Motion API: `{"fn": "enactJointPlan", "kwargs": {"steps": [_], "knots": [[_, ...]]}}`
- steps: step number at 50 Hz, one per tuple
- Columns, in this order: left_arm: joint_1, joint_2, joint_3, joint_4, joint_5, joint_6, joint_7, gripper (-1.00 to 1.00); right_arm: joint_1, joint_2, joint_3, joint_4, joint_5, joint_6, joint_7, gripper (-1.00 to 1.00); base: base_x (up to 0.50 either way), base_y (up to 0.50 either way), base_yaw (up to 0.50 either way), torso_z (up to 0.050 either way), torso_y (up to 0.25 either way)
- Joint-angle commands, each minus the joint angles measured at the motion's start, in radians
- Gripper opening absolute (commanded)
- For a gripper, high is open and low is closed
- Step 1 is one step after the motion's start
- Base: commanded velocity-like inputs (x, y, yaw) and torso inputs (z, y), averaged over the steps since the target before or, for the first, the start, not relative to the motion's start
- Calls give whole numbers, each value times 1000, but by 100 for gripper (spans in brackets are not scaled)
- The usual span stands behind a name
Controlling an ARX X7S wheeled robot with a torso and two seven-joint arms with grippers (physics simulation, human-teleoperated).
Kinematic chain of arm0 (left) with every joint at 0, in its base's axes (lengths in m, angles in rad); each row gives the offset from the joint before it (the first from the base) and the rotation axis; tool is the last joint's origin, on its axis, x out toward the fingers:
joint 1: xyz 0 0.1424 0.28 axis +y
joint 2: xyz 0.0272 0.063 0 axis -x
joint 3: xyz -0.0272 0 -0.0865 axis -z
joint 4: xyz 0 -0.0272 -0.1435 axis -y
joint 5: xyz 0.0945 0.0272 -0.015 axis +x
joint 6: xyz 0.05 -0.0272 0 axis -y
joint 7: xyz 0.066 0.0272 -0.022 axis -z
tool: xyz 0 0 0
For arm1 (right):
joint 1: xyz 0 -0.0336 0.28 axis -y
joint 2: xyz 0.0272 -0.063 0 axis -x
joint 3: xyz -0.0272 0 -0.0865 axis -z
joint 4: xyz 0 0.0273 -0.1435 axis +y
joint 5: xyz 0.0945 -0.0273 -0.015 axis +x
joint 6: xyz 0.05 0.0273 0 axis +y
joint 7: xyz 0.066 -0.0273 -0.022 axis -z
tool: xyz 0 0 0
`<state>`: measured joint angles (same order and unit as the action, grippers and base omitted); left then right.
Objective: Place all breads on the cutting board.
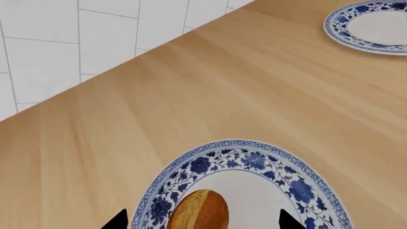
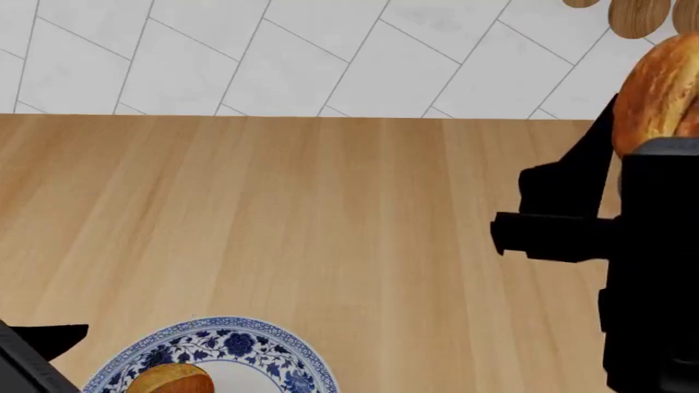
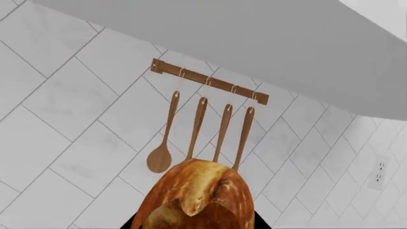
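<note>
Wooden countertop (image 2: 306, 221), lower left: my open left gripper (image 1: 202, 220) straddles a plated roll (image 1: 199, 210); right gripper (image 3: 197, 224) clasps the oval loaf (image 3: 198, 198).

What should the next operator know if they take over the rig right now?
Right gripper: raised high in front of the tiled wall, shut on an oval loaf, also seen at the head view's right edge.
Left gripper: open, fingertips either side of a round bun that sits on the near blue-and-white plate.
A second plate farther along the countertop looks empty where visible.
The cutting board is in no view, so nothing is confirmed placed.
Left: find the board, set down the loaf, then grasp and move the bun.
</note>
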<state>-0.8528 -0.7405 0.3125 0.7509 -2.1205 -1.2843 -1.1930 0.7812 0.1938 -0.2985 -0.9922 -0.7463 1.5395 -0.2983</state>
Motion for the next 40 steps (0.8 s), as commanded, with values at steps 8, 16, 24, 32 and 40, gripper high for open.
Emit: {"fn": "enactJointPlan", "kwargs": {"steps": [8,16,24,32,40], "knots": [[40,53,8,-87,133,-54,101,100,-32,-72,36,19,-152,-52,-151,-100,0,0,0,0,0],[50,58,14,-102,170,-65,124,100,-51,-83,58,23,-144,-78,-152,-100,0,0,0,0,0],[58,57,6,-115,210,-75,158,100,-53,-83,52,20,-156,-73,-163,-100,0,0,0,0,0],[58,55,9,-128,238,-79,178,100,-61,-87,55,18,-161,-79,-168,-100,0,0,0,0,0],[48,67,23,-155,273,-88,205,100,-75,-93,75,21,-151,-98,-170,-100,0,0,0,0,0]]}}
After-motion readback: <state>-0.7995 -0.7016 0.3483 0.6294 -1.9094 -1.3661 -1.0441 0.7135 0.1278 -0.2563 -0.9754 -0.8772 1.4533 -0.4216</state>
